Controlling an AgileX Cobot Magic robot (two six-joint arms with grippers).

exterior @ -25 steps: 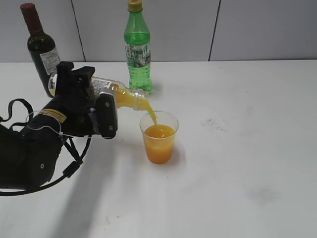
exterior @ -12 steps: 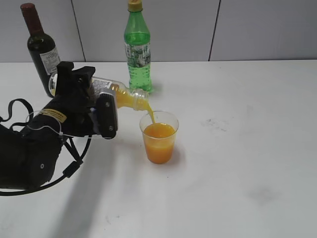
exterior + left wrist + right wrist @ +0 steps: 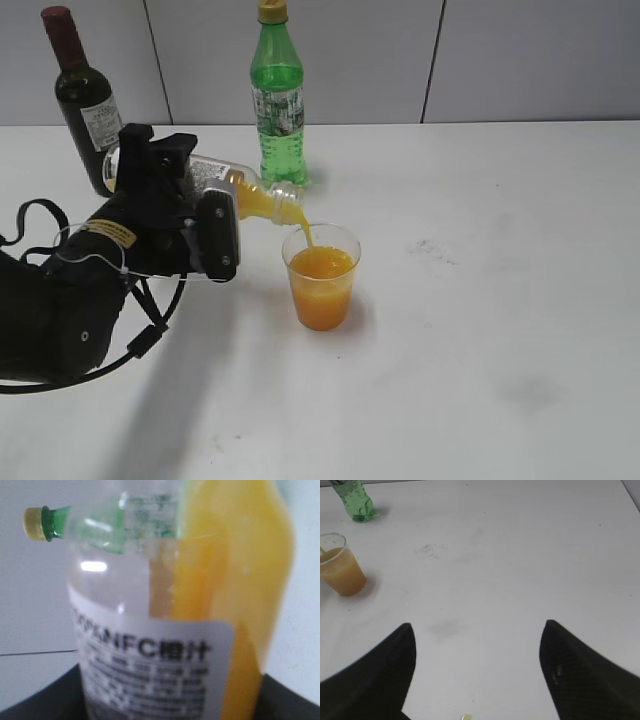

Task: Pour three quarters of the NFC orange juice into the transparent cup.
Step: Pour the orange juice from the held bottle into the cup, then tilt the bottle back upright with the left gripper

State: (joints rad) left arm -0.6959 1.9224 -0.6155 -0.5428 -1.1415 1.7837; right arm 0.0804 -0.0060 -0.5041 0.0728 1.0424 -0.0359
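Observation:
My left gripper point(image 3: 190, 215) is shut on the NFC orange juice point(image 3: 245, 195), a small clear bottle tipped on its side with its open neck over the transparent cup point(image 3: 322, 278). A thin orange stream runs from the neck into the cup, which is mostly full of juice. In the left wrist view the bottle point(image 3: 170, 610) fills the frame, its white label reading NFC. My right gripper point(image 3: 477, 672) is open and empty above the bare table; the cup point(image 3: 340, 565) shows at its far left. The right arm is out of the exterior view.
A tall green bottle with a yellow cap point(image 3: 277, 100) stands just behind the cup and shows in the right wrist view point(image 3: 355, 500). A dark wine bottle with a red top point(image 3: 82, 100) stands at the back left. The white table point(image 3: 480, 300) stretches to the right.
The juice level in the cup has risen slightly. The bottle has tipped a little further, and the stream has thinned. The right gripper's earlier state is not shown.

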